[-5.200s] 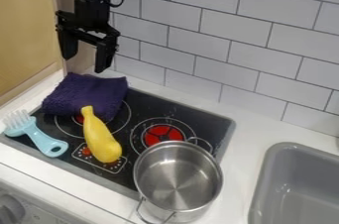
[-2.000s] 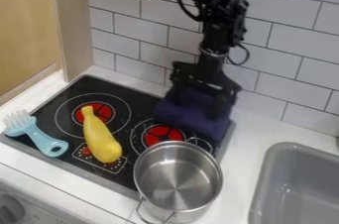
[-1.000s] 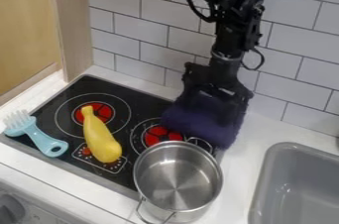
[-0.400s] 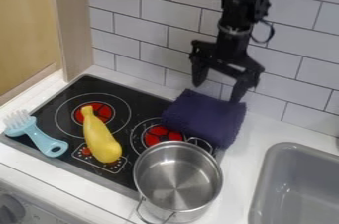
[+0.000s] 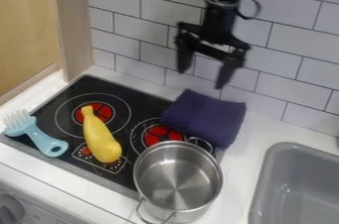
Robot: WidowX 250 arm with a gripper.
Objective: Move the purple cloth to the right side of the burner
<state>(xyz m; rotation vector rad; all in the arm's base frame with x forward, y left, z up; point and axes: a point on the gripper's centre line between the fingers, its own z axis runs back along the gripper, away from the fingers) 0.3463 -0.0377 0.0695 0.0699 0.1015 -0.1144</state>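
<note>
Since the last frame, the gripper [image 5: 201, 80] has lifted up and a little left, away from the purple cloth [image 5: 205, 119]; its two fingers are spread apart and hold nothing. Now the cloth lies folded over the cooktop's back right edge, beside the right burner [image 5: 159, 135]. It seems light, soft and not fragile; a raised fold near its middle would give good hold.

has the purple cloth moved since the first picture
Yes, to the right: the purple cloth now lies over the stove's back right corner, not its back left one.
</note>
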